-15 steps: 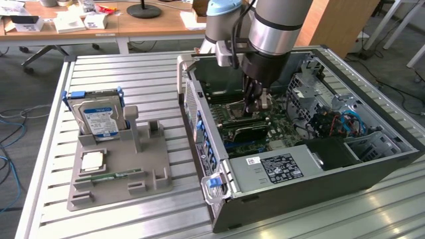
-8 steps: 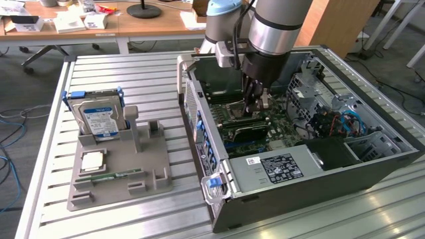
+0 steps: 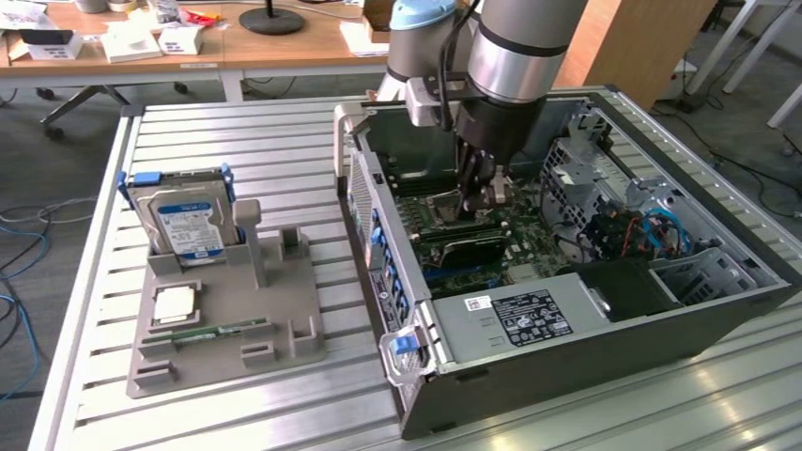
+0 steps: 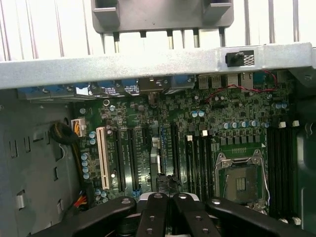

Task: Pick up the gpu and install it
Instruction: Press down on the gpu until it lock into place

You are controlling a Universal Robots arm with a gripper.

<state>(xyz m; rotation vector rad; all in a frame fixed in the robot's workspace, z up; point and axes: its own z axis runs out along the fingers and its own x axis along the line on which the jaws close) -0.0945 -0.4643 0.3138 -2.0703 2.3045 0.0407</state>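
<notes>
While the open computer case (image 3: 701, 310) lies on its side holding motherboard (image 4: 197, 128) and power supply (image 3: 520, 315), the gpu (image 3: 474, 250) shows inside it as a thin, dark, flat card, just at 6 o'clock of the gripper (image 3: 486, 199); the jaws are clenched, though whether they pinch the card I cannot tell; at 9 o'clock of the case, a grey holder (image 3: 225, 310) keeps an upright hard drive (image 3: 188, 221), a processor chip (image 3: 173, 305) and a memory stick (image 3: 207, 332).
</notes>
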